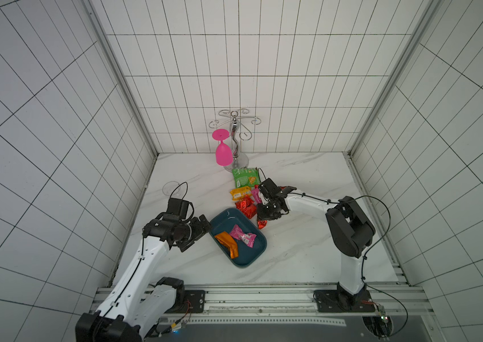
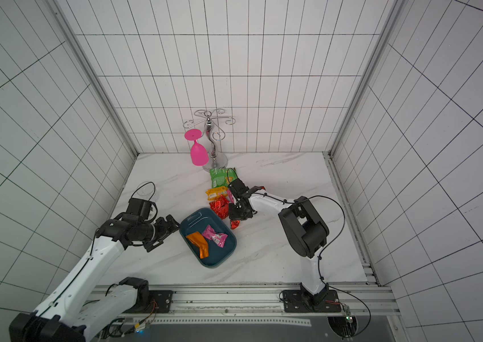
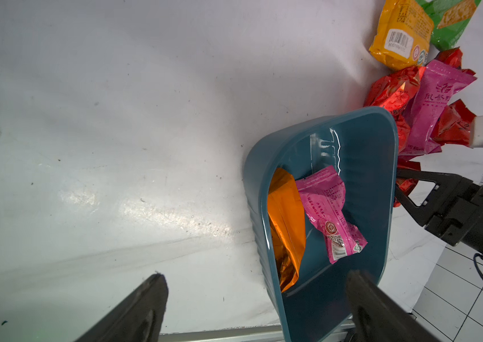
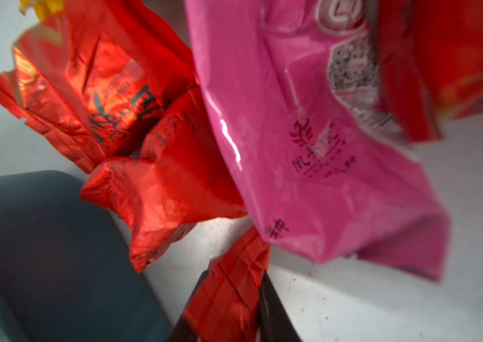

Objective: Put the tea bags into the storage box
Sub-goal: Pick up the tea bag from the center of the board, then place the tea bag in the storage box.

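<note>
Two tea bags are already in the box (image 1: pixel 246 257). An orange tea bag (image 1: pixel 228 242) and a pink tea bag (image 1: pixel 244 235) lie on its floor, touching each other. That part looks done.

The right claw (image 1: pixel 265 219) is pinched narrow on a red tea bag (image 1: pixel 262 224). In the right wrist view the red foil sits between the two dark fingers (image 4: pixel 278 319). This bag is just beside the box, outside its low wall, so it is not in yet. I cannot tell if it is up off the desk (image 1: pixel 293 251) or touching it.

Most of the work is left. Just past the right claw, on the side away from the robot, lies a heap of red tea bags (image 1: pixel 246 207). They are bunched too tight for me to count. The other pink tea bag (image 1: pixel 256 195) rests on that heap, right next to the claw. A yellow tea bag (image 1: pixel 240 193) lies a bit further from the claw, touching the heap. Beyond that is a green snack packet (image 1: pixel 244 177). It is not a tea bag, so I think it should stay where it is.

The left claw (image 1: pixel 197 237) is wide and holds nothing. It hangs just beside the box, on the side away from the right claw. In the left wrist view one finger reaches over the box's corner.

I think only a small part is done. The red bag needs to go over the wall next, then all the others.
</note>
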